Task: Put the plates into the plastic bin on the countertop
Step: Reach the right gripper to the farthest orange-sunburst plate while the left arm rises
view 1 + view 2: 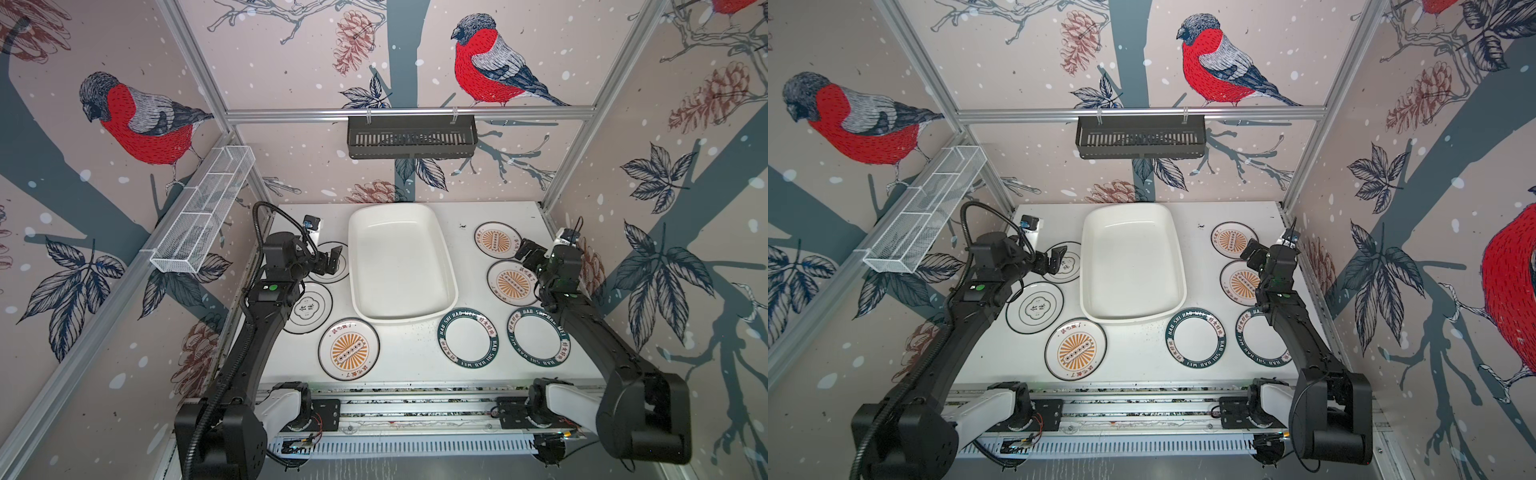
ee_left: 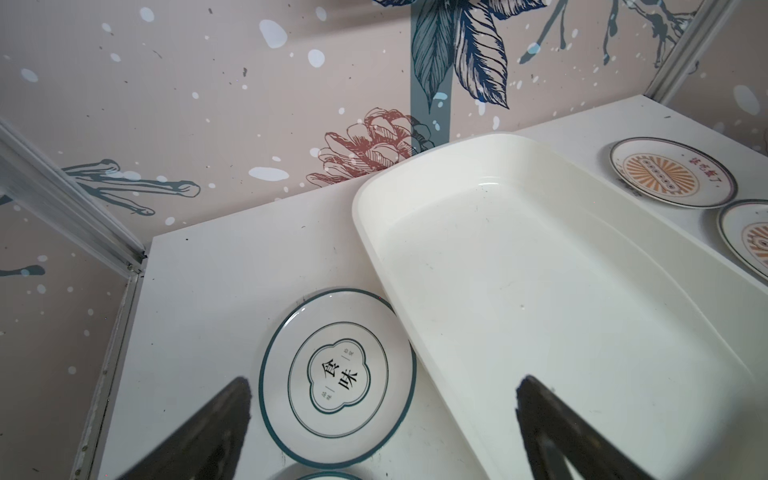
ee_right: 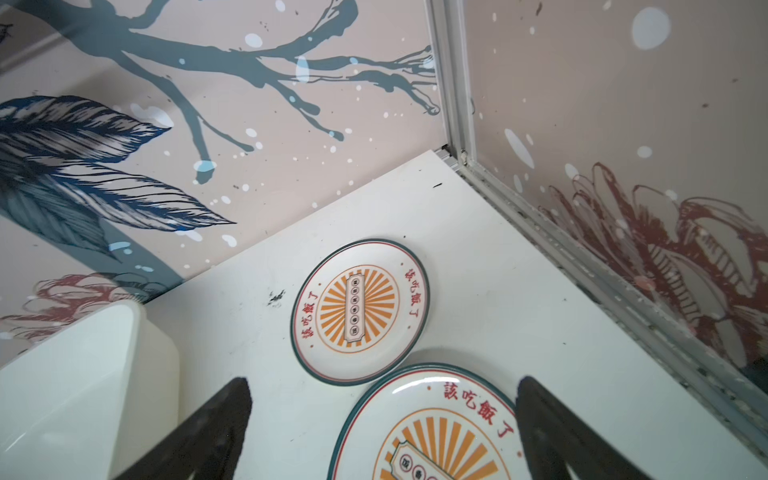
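All seven plates (image 1: 349, 354) lie flat on the white bench (image 1: 409, 353) outside the plastic bin (image 1: 401, 266), three to its left and four to its right. The left end effector (image 1: 332, 259) hovers, fingers spread wide, over the far black-character plate (image 2: 337, 376). The right end effector (image 1: 524, 249) is likewise spread above the sunburst plates (image 3: 359, 311), gripping nothing.

Plates (image 1: 349, 354) crowd the countertop (image 1: 415, 357) on both sides of the plastic bin (image 1: 401, 266), whose top stands unobstructed.
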Controlling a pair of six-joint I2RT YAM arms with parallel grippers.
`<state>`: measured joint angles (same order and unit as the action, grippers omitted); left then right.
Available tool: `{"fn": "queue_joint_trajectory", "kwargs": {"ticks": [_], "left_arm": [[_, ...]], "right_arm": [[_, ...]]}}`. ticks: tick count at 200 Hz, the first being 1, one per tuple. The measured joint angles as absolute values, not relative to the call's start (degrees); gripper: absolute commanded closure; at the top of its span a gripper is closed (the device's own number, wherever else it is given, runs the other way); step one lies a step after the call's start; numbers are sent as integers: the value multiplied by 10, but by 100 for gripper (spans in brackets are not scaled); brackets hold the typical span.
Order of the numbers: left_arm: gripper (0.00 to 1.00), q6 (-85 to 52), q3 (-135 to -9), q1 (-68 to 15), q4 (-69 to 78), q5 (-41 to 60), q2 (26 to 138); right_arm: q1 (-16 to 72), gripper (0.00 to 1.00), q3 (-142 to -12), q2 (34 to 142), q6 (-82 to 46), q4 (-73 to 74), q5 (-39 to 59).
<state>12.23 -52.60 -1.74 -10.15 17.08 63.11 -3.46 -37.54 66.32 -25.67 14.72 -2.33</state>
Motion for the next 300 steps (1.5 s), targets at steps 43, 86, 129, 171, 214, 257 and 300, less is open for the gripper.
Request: {"fn": "queue_joint_trajectory", "kwargs": {"ticks": [43,86,129,171,214,257,300], "left_arm": [[1,135,-580,-24,-203,187,648],[2,135,-606,-31,-236,206,665],[1,123,-622,-40,-238,222,680],[1,105,-619,-42,-232,229,692],[1,89,-617,-44,-225,229,705],[2,78,-618,-45,-225,239,719],[1,73,-631,-45,-225,249,736]], "right_arm": [[-55,6,-420,667,-272,103,57],[-84,10,-449,719,-284,74,100],[-131,20,-487,842,-299,75,151],[-176,27,-550,974,-318,83,223],[-183,30,-616,1070,-346,102,268],[-183,33,-666,1125,-357,99,282],[-185,36,-693,1159,-358,89,293]]}}
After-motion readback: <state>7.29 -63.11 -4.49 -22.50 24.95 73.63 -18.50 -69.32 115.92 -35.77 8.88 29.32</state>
